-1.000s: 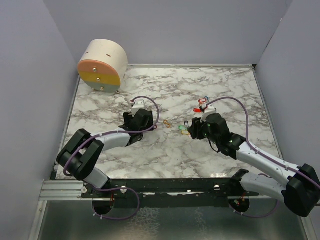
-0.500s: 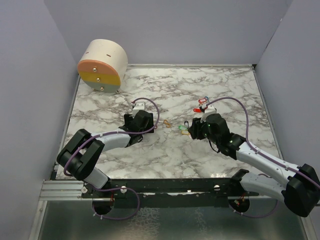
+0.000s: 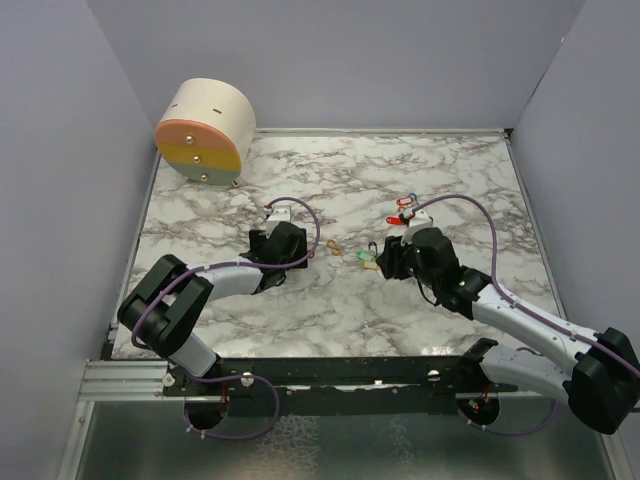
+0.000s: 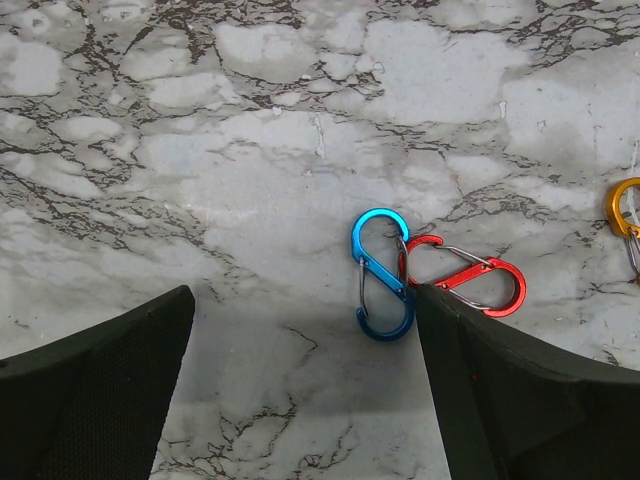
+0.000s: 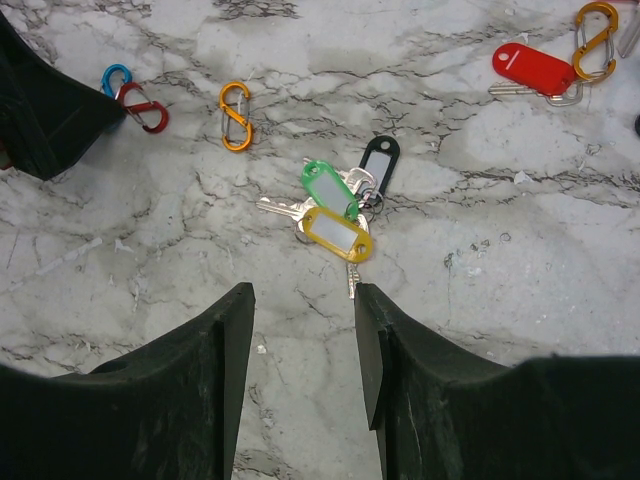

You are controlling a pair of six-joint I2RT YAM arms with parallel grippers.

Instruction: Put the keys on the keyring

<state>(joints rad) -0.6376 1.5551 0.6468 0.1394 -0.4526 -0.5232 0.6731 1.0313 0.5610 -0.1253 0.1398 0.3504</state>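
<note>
A bunch of keys with green (image 5: 330,188), yellow (image 5: 337,234) and black (image 5: 378,160) tags lies on the marble just ahead of my right gripper (image 5: 303,300), which stands open and empty. In the top view the bunch (image 3: 368,258) sits by the right gripper (image 3: 393,262). A red-tagged key (image 5: 530,68) lies further off beside an orange clip (image 5: 595,25). My left gripper (image 4: 303,300) is open wide and low over the table. A blue S-shaped keyring clip (image 4: 383,275) lies just ahead, near its right finger (image 4: 520,390), and a red clip (image 4: 465,280) is partly hidden by that finger.
Another orange clip (image 5: 236,102) lies between the two grippers, also seen as an orange clip (image 4: 625,205) at the left wrist view's right edge. A round wooden drum (image 3: 205,130) stands at the back left corner. Grey walls enclose the marble table (image 3: 330,320).
My left arm has sunk slightly towards the table, still open. The right arm and the keys have not moved.
</note>
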